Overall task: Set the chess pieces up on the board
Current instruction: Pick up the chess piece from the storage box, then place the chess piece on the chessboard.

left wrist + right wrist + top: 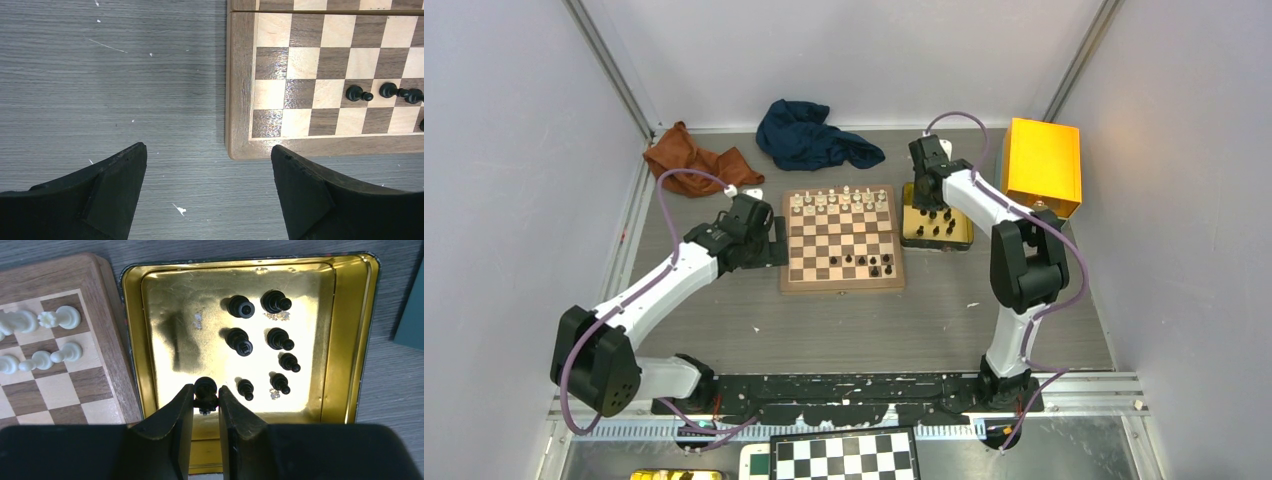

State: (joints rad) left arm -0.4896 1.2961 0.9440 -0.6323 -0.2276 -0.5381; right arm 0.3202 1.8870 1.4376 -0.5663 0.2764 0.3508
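Observation:
The wooden board (pixel 841 240) lies mid-table, with cream pieces on its far rows and several black chess pieces (pixel 871 262) near its front right. My right gripper (pixel 205 396) is shut on a black chess piece (pixel 205 387) inside the gold tin tray (pixel 345 340), where several more black pieces (pixel 277 339) stand. In the top view that gripper (pixel 931 205) is over the tray (pixel 935 229). My left gripper (pixel 209 170) is open and empty above the bare table by the board's corner (pixel 239 145); it sits left of the board in the top view (pixel 759 240). Black pieces (pixel 359 93) stand on the board's right.
An orange box (pixel 1042 165) stands at the back right. A navy cloth (pixel 812 135) and a brown cloth (pixel 692 160) lie behind the board. A black-and-white checkered board (pixel 845 456) lies at the near edge below the arm bases. Cream pieces (pixel 47 356) show in the right wrist view.

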